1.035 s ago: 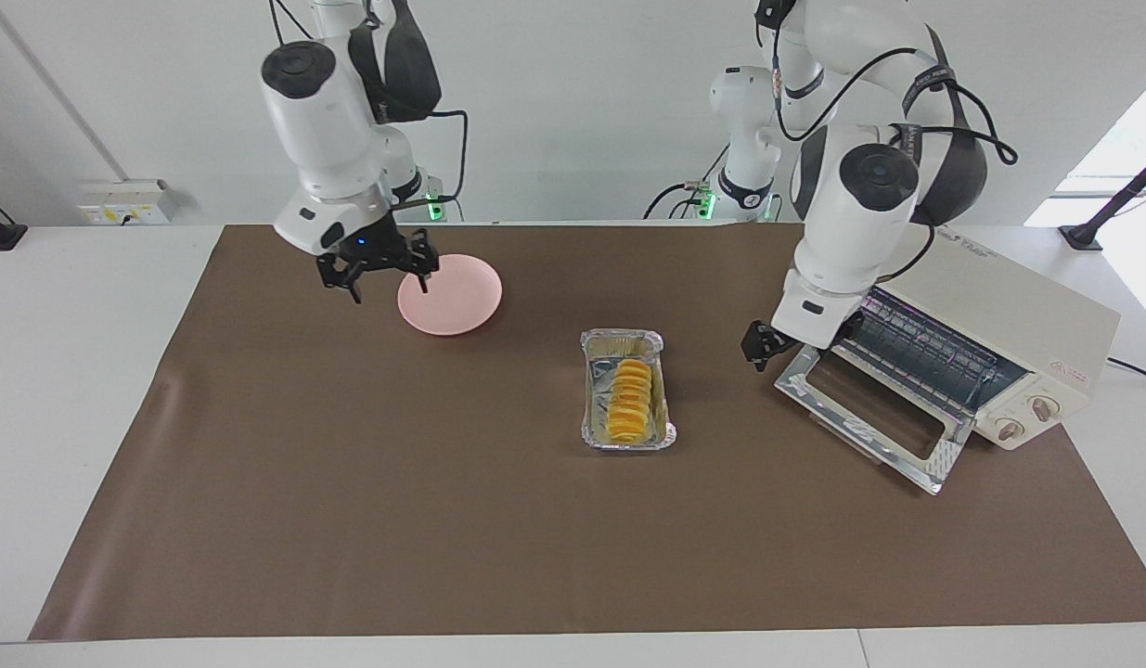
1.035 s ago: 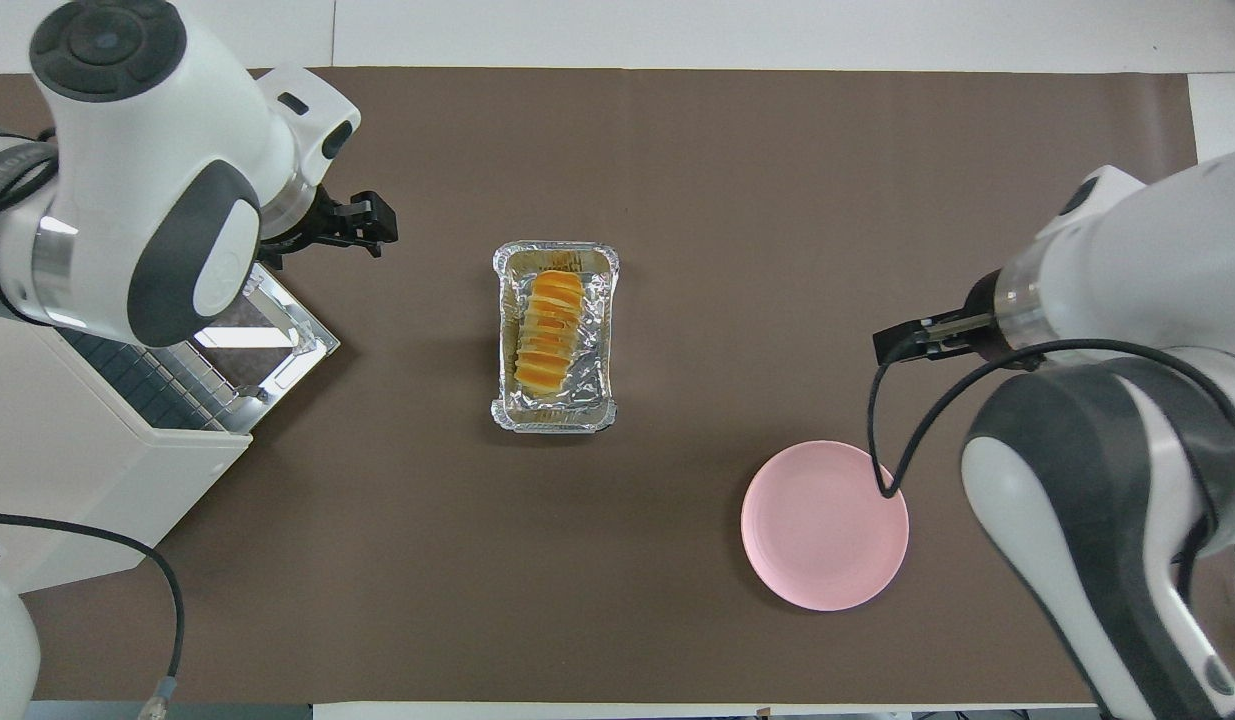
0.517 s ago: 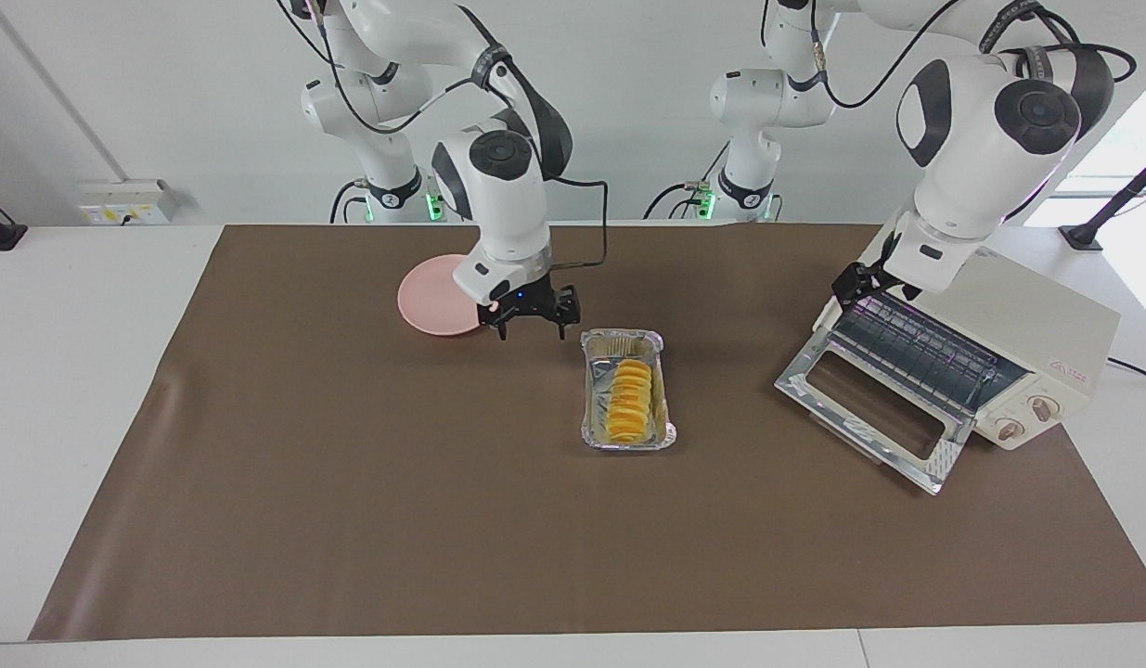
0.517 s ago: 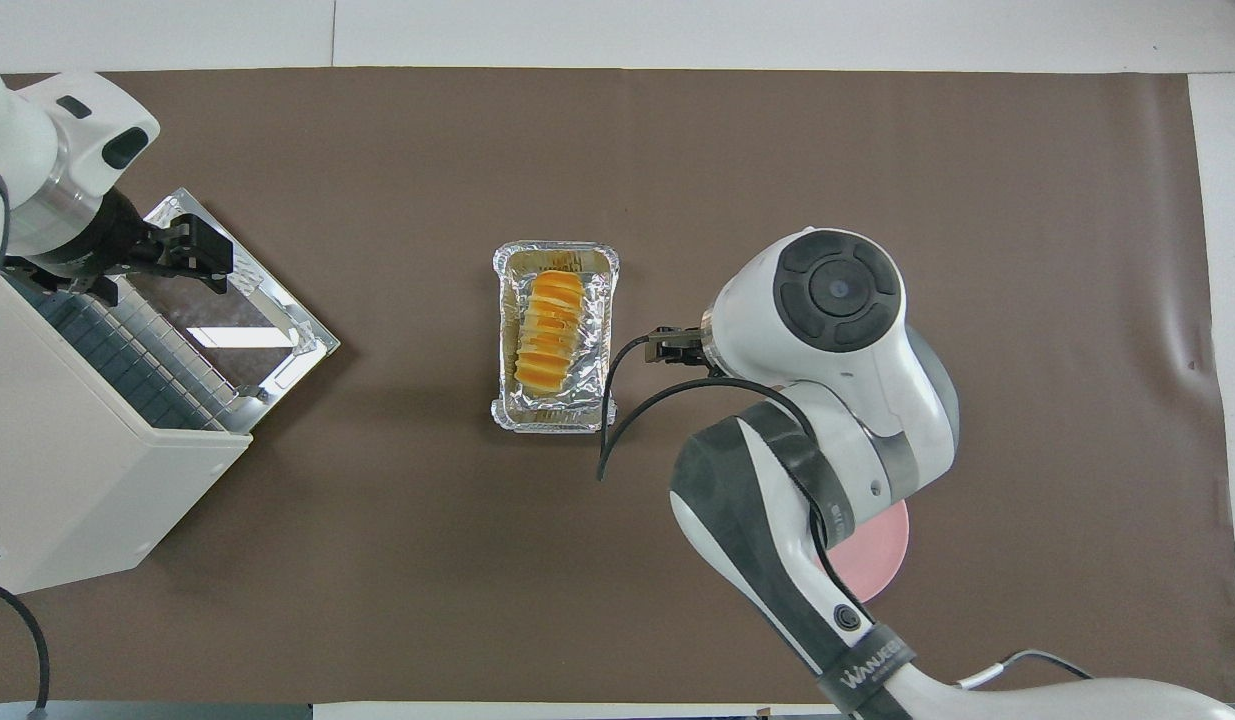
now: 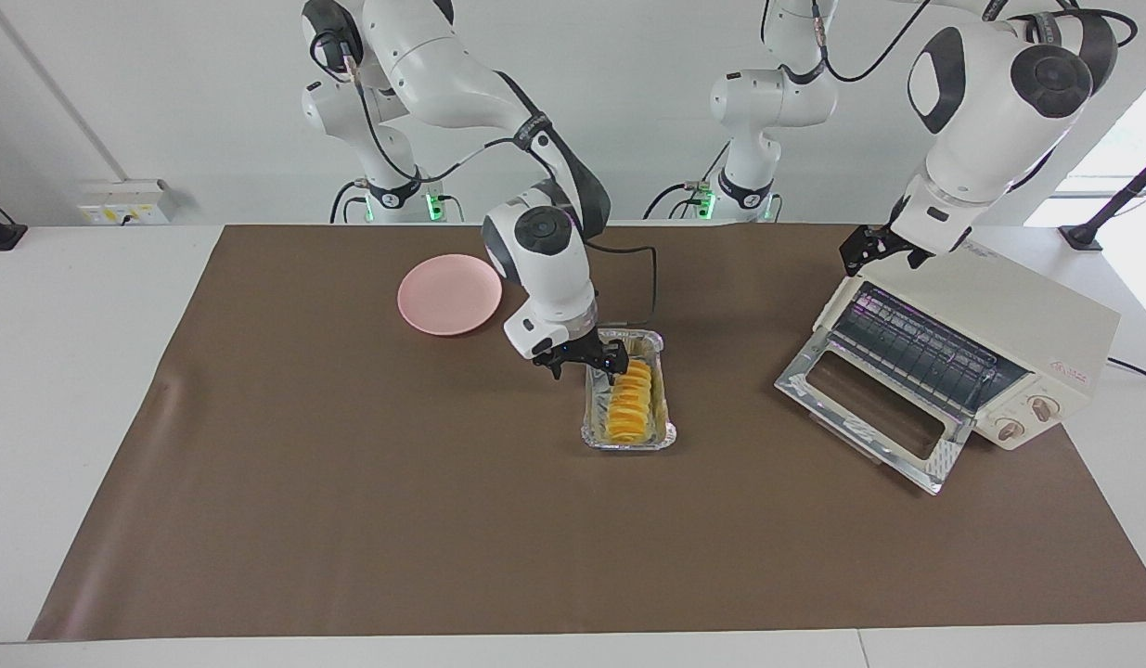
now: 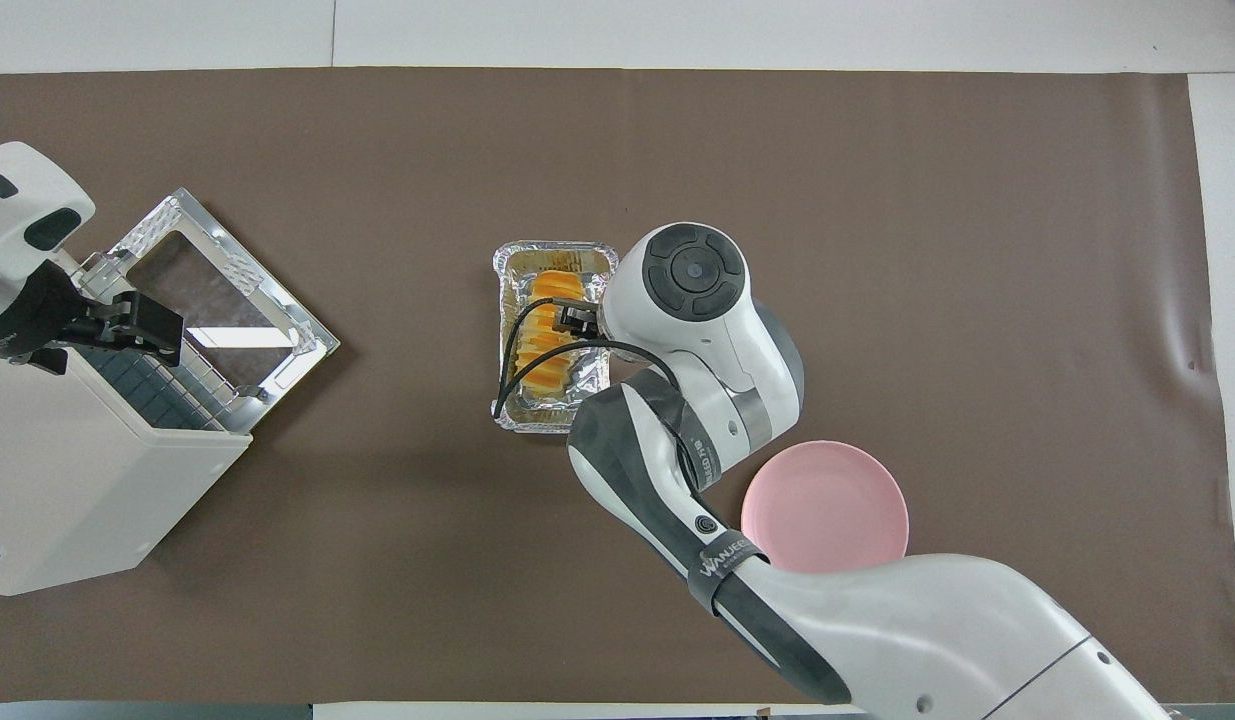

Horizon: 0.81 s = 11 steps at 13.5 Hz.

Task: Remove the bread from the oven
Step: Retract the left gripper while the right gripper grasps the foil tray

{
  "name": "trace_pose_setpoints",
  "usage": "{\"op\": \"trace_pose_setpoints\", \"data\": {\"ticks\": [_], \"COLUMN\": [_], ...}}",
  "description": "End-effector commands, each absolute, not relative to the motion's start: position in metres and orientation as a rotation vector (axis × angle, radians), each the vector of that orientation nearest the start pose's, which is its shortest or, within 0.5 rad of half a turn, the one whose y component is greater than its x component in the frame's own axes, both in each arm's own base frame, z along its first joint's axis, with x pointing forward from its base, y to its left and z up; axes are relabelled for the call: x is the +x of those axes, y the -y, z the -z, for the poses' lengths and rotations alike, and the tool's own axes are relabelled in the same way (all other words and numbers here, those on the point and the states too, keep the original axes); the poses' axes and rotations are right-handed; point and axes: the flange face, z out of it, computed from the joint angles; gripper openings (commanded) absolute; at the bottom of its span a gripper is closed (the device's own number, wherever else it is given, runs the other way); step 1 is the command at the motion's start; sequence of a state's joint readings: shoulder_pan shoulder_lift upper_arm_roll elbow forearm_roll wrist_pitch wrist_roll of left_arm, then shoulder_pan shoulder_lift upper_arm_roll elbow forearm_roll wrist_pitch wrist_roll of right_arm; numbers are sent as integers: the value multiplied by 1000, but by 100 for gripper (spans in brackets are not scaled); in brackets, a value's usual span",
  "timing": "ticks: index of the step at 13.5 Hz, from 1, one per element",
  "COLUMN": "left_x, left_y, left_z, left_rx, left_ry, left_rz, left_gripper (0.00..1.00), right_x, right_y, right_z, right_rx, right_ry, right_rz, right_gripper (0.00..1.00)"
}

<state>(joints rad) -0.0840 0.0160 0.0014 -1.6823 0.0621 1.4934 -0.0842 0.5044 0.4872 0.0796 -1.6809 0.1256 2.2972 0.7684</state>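
The bread (image 5: pixel 630 402) lies in the silver foil tray (image 5: pixel 590 429) on the brown mat (image 5: pixel 350 520), out of the oven (image 5: pixel 1027 325), whose glass door (image 5: pixel 869 408) hangs open at the left arm's end; the right gripper (image 5: pixel 582 364) hovers open-fingered over the tray's edge, gripping nothing; the left gripper (image 5: pixel 877 247) waits, open and empty, above the oven's top; the pink plate (image 5: pixel 449 294) sits nearer the robots
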Motion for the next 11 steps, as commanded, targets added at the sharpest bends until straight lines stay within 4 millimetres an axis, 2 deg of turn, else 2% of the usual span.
{"op": "trace_pose_setpoints", "data": {"ticks": [1, 2, 3, 5, 6, 7, 11], "left_x": [530, 533, 534, 537, 537, 538, 543], "left_y": [32, 30, 29, 30, 30, 31, 34], "left_z": [-562, -565, -565, -567, -567, -569, -582], "left_rx": [-3069, -3072, -3073, -3076, -3076, -3077, -3079], "left_ry": [-113, -109, -107, -110, -119, -121, -127], "left_rz": [-343, -324, -315, -287, -285, -282, -266], "left_gripper": [100, 100, 100, 100, 100, 100, 100], "right_x": [572, 569, 566, 563, 562, 560, 560], "right_y": [-373, -371, -372, -372, -372, -374, -380], "right_z": [-312, -304, -300, -296, -296, -295, -302], "right_rx": [-2904, -2905, -2909, -2916, -2917, -2919, -2914], "right_ry": [-453, -454, -454, -463, -474, -472, -453], "right_rz": [25, 27, 22, 4, -3, -7, 6], "right_gripper": [100, 98, 89, 46, 20, 0, 0]}}
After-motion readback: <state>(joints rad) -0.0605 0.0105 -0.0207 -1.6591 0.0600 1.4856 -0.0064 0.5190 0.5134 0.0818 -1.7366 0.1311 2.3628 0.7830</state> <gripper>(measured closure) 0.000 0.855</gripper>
